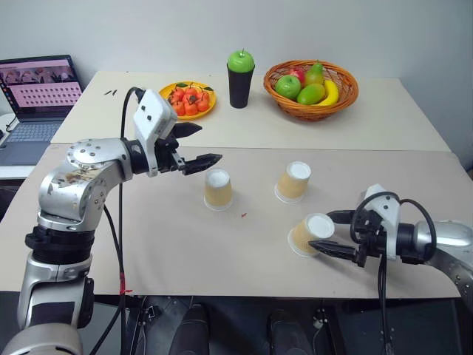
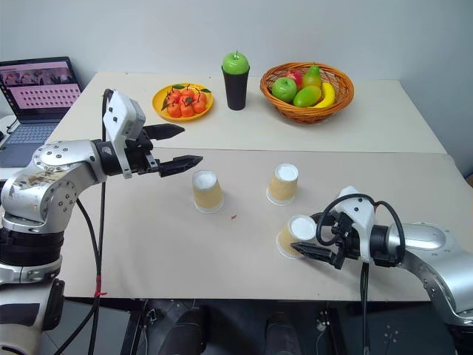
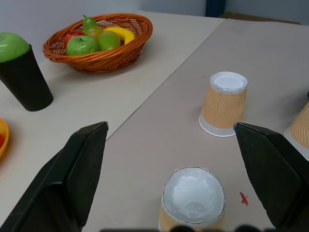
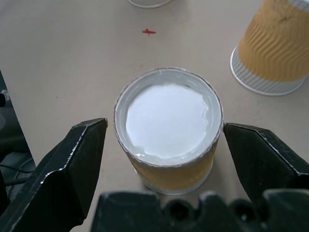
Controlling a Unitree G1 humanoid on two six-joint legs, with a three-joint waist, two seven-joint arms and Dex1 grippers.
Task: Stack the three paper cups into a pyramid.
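You have three paper cups on the near table, all upside down: one toward the left (image 1: 218, 188), one in the middle (image 1: 293, 181), one nearest the right arm (image 1: 310, 234). You have one black cup (image 1: 240, 86) with one green apple (image 1: 240, 61) on top. One wicker basket (image 1: 340, 92) holds five visible fruits: one green apple, one red fruit, one pear, one mango-like green fruit, one banana. One yellow plate (image 1: 166, 92) carries a heap of small red-orange fruits, too bunched for you to count. You also have one laptop (image 1: 37, 96), two tables pushed together, and two grippers: left (image 1: 194, 145), right (image 1: 330, 232).
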